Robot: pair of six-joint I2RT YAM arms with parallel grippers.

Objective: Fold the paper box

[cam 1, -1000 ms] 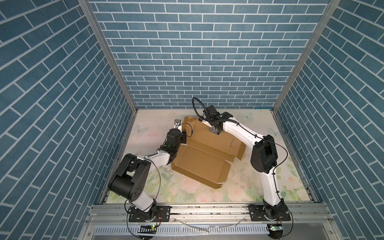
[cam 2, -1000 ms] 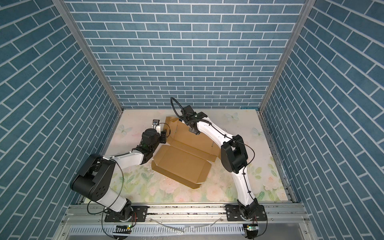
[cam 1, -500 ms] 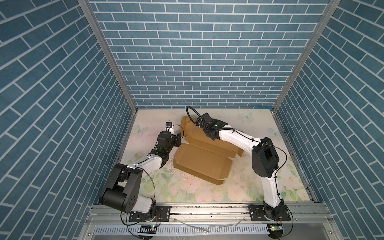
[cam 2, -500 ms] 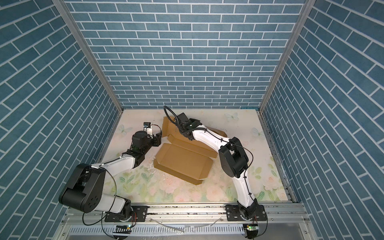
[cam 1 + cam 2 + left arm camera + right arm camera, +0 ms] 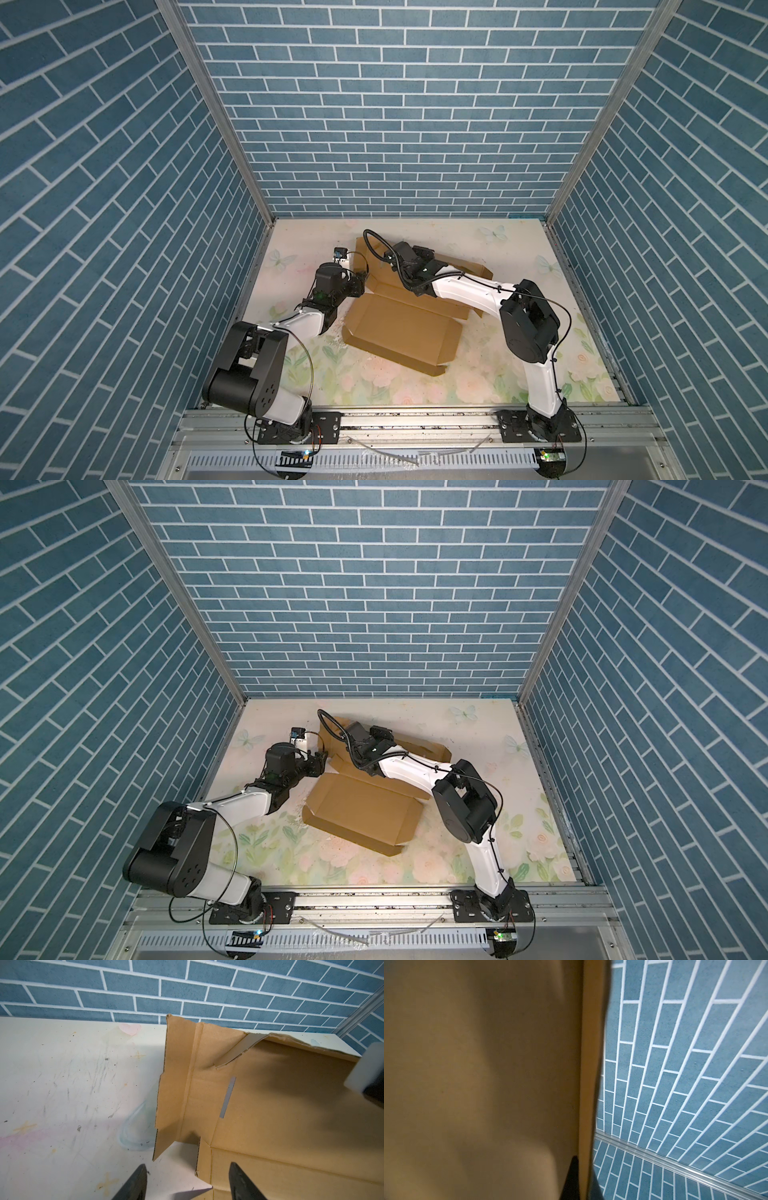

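Observation:
The paper box [image 5: 401,334] [image 5: 361,812] is a brown cardboard piece, half formed, lying mid-table in both top views. Its front tray part lies flat and its rear panel [image 5: 465,270] leans up behind. My right gripper [image 5: 402,262] [image 5: 360,742] [image 5: 583,1180] is shut on that panel's edge [image 5: 586,1084], which passes between its dark fingers. My left gripper [image 5: 361,283] [image 5: 320,763] [image 5: 188,1180] stands open at the box's left end. One of its fingers [image 5: 241,1182] hovers over the cardboard [image 5: 280,1115], the other over bare table, with nothing held.
Blue brick walls [image 5: 395,124] close the back and both sides. The floral table top [image 5: 374,382] reaches to a metal rail [image 5: 415,419] at the front. A side flap [image 5: 176,1084] of the box stands up near the left gripper, and my right arm's white link [image 5: 365,1072] hangs over the cardboard.
The left gripper has opened wider and pulled back to the box's left end. The right gripper has carried the rear panel a little higher, and the front tray part lies about where it was.

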